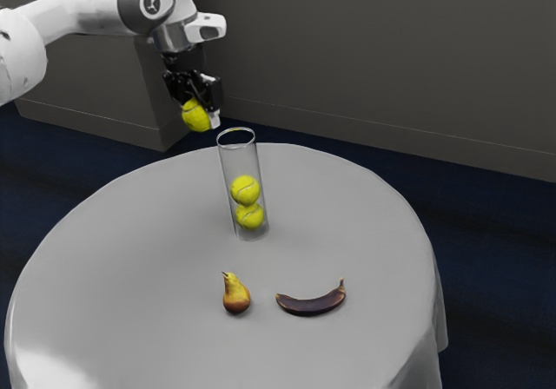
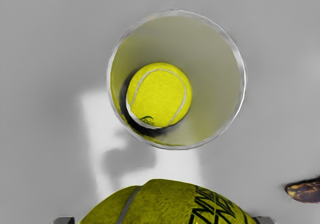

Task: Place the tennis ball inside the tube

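Round grey table (image 1: 130,259) below, the fingers (image 1: 215,119) clamp a tennis ball (image 1: 195,117) near the clear tube (image 1: 246,159).

arm (image 1: 82,9): white, rounded | joint cap (image 1: 131,9): grey, round emblem (image 1: 153,3) | hand (image 1: 201,113): black

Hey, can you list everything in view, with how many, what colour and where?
Fuzzy tennis balls in the tube: two, yellow, one above the other
Fuzzy tennis ball in the gripper: one, yellow, above the table, off the tube's rim
Clear cylindrical tube: one, colourless, on the table
Ripe pear: one, yellow and brown, on the table
Curved banana: one, dark brown, beside the pear
Round cloth-covered table: one, grey, under the tube and fruit
Plain wall: grey, behind
Floor: dark blue, around the table
My jointed arm: one, white, exterior view's upper left
My two-finger gripper: one, black, at the arm's end
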{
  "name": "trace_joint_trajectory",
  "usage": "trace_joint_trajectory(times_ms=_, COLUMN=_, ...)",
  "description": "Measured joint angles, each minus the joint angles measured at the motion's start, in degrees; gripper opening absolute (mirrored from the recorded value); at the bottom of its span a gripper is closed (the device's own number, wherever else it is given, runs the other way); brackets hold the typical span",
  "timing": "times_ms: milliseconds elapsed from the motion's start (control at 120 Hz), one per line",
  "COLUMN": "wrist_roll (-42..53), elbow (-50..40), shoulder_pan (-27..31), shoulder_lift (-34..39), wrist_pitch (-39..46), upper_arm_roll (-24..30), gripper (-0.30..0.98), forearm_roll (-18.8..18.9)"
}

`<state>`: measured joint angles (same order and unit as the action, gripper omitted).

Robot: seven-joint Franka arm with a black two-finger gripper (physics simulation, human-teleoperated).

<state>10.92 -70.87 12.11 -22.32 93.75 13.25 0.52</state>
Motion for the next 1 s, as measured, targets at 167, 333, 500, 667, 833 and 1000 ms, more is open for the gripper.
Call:
trace_joint_trajectory(times_ms=167, wrist_roll=0.1, elbow=4.7, shoulder_pan=-2.2, shoulder_lift=-4.3, wrist_pitch=-0.9, upper_arm_roll=-0.4, gripper=0.37, forearm_roll=0.0)
trace_joint_trajectory(times_ms=333, wrist_roll=0.1, elbow=8.0, shoulder_pan=-3.8, shoulder_lift=-7.9, wrist_pitch=-0.3, upper_arm_roll=-2.0, gripper=0.38, forearm_roll=0.1)
trace_joint_trajectory(times_ms=500, wrist_roll=0.1, elbow=10.4, shoulder_pan=-5.3, shoulder_lift=-10.0, wrist_pitch=3.2, upper_arm_roll=-3.4, gripper=0.38, forearm_roll=0.2)
trace_joint_trajectory(times_ms=667, wrist_roll=0.1, elbow=10.5, shoulder_pan=-5.9, shoulder_lift=-10.9, wrist_pitch=7.3, upper_arm_roll=-3.5, gripper=0.38, forearm_roll=0.1)
trace_joint_trajectory(times_ms=833, wrist_roll=0.1, elbow=10.2, shoulder_pan=-5.8, shoulder_lift=-11.8, wrist_pitch=9.5, upper_arm_roll=-3.5, gripper=0.39, forearm_roll=0.0)
trace_joint_trajectory(times_ms=1000, wrist_roll=0.1, elbow=10.0, shoulder_pan=-5.7, shoulder_lift=-11.9, wrist_pitch=10.5, upper_arm_roll=-3.5, gripper=0.55, forearm_roll=-0.2)
